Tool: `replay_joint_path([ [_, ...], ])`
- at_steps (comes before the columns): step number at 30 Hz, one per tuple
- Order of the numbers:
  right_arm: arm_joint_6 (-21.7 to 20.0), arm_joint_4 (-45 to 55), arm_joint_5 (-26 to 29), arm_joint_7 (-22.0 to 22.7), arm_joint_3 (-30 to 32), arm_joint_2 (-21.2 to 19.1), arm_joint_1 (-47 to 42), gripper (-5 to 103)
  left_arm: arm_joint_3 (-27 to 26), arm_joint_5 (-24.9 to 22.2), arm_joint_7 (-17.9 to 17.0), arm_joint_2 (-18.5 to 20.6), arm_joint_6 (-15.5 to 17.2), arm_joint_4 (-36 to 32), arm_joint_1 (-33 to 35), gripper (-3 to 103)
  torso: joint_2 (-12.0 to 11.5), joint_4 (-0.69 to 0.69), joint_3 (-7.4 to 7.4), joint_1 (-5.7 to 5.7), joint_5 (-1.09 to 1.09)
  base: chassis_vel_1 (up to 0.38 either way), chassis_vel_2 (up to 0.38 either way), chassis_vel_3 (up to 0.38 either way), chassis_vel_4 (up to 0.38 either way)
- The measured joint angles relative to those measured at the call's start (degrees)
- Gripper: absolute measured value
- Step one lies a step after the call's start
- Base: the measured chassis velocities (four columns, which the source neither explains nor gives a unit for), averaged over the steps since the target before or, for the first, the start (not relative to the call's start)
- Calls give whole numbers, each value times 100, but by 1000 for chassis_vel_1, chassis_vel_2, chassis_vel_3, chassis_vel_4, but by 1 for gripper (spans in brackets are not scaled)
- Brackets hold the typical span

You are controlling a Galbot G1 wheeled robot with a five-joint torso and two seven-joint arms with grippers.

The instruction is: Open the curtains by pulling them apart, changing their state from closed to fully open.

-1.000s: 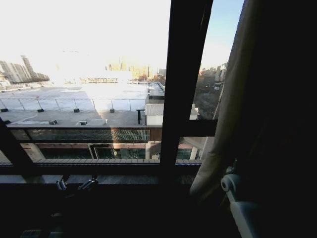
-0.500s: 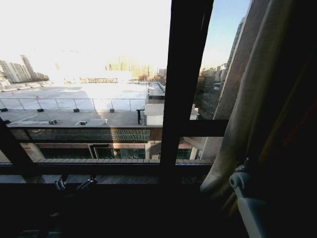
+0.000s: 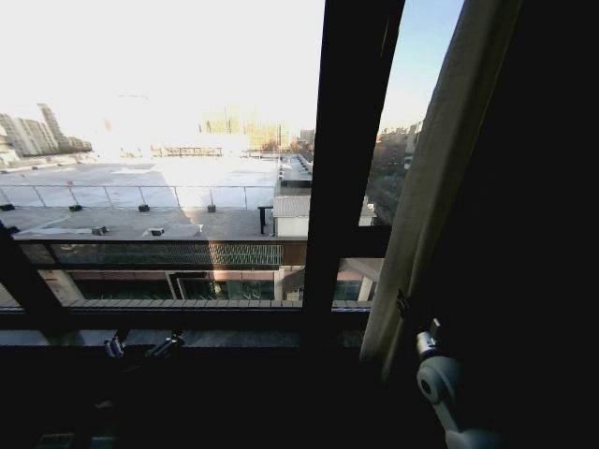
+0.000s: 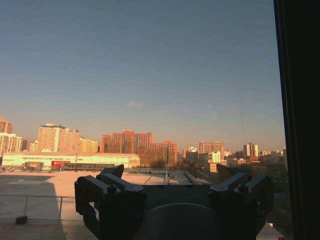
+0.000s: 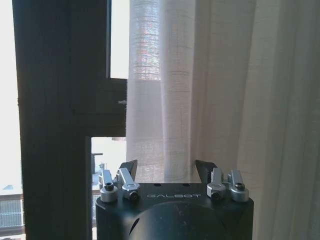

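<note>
A sheer cream curtain [image 3: 440,168] hangs gathered at the right side of the window, its pleats dark in shadow further right. In the right wrist view the same curtain [image 5: 200,90] hangs just beyond my right gripper [image 5: 168,170], which is open with nothing between its fingers. In the head view the right gripper [image 3: 416,316] sits at the curtain's lower edge, with its white wrist below. My left gripper [image 3: 140,348] rests low by the sill on the left. It is open in the left wrist view [image 4: 169,175], facing bare glass and the skyline.
A thick dark vertical window frame bar [image 3: 346,159] stands in the middle, with a crossbar [image 3: 365,241] to its right. The dark sill [image 3: 187,323] runs along the bottom. The frame post [image 5: 60,125] stands beside the curtain's edge.
The right gripper has let go of the curtain and moved sideways. The curtain's lower edge, pulled right half a second ago, has swung back left and hangs straighter. The left arm has not moved.
</note>
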Motion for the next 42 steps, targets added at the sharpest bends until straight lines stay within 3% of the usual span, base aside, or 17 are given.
replay_joint_path([
  [3, 168, 339, -381, -372, -122, 50, -412, 82, -10, -84, -73, -9, 81, 15, -29, 100, 0, 0, 0, 0, -1, 0, 0, 0, 0],
  [4, 168, 339, -381, -372, -122, 50, -412, 82, -10, -84, -73, -9, 81, 15, -29, 100, 0, 0, 0, 0, -1, 0, 0, 0, 0],
  [7, 423, 434, -1081, -966, -151, 111, -672, 96, 3, -104, -207, -62, 287, 14, -66, 100, 0, -1, 0, 0, -1, 0, 0, 0, 0],
  [10, 456, 495, -1240, -1038, -227, 158, -725, 99, 10, -105, -236, -89, 399, -17, -81, 100, 0, -1, 0, 0, 0, 0, 0, 0, 0],
  [15, 465, 547, -1367, -1047, -340, 226, -752, 100, 22, -88, -328, -87, 629, -85, -100, 100, 0, 0, 0, 0, 1, 0, 0, 0, 0],
  [24, 473, 530, -1383, -1018, -340, 264, -742, 100, 47, -54, -325, -76, 634, -85, -106, 100, 0, -1, 0, 0, 1, 79, 68, -73, -65],
  [42, 552, 408, -1617, -1021, -407, 301, -701, 100, 61, -32, -251, -96, 603, -100, -108, 100, 0, -1, 0, 0, 2, 278, 284, -298, -278],
])
